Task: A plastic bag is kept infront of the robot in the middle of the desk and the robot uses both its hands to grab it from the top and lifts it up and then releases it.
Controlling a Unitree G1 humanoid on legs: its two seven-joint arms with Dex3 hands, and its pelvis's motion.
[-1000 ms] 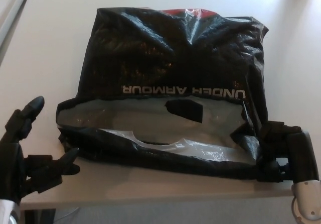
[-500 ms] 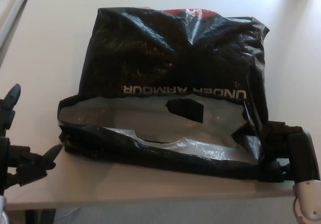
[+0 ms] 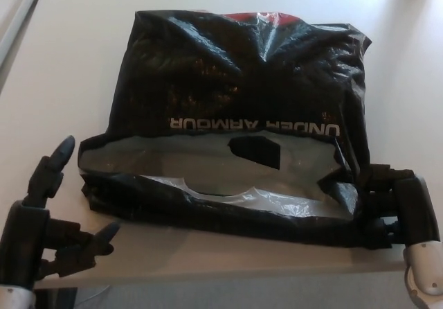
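The step in hand appears to be the approach and grasp at the bag's open top. The plastic bag is lying flat in the middle of the desk, its mouth facing the near desk edge and gaping open.

The left hand is hovering just beside the bag's left mouth corner, not touching it. Its fingers are spread apart and are holding nothing. The right hand is sitting against the bag's right mouth corner, touching the crumpled film there. The view is not showing whether its fingers are clenched on the rim or merely resting against it; this cannot be told.

The next move is judged to call for the following:
1. Bringing the left hand inward until its thumb and fingers are straddling the upper rim at the left corner.
2. Closing both hands on the rim before any lift is begun, since a one-sided grip would be tilting the bag and letting the film slide out.

The bag is black, glossy and heavily creased, with white "UNDER ARMOUR" lettering reading upside down across its middle. A cut-out handle slot is showing in the far mouth layer, the pale grey lining is showing inside, and a red strip is peeking out at the bag's far edge. The film is looking thin and limp.
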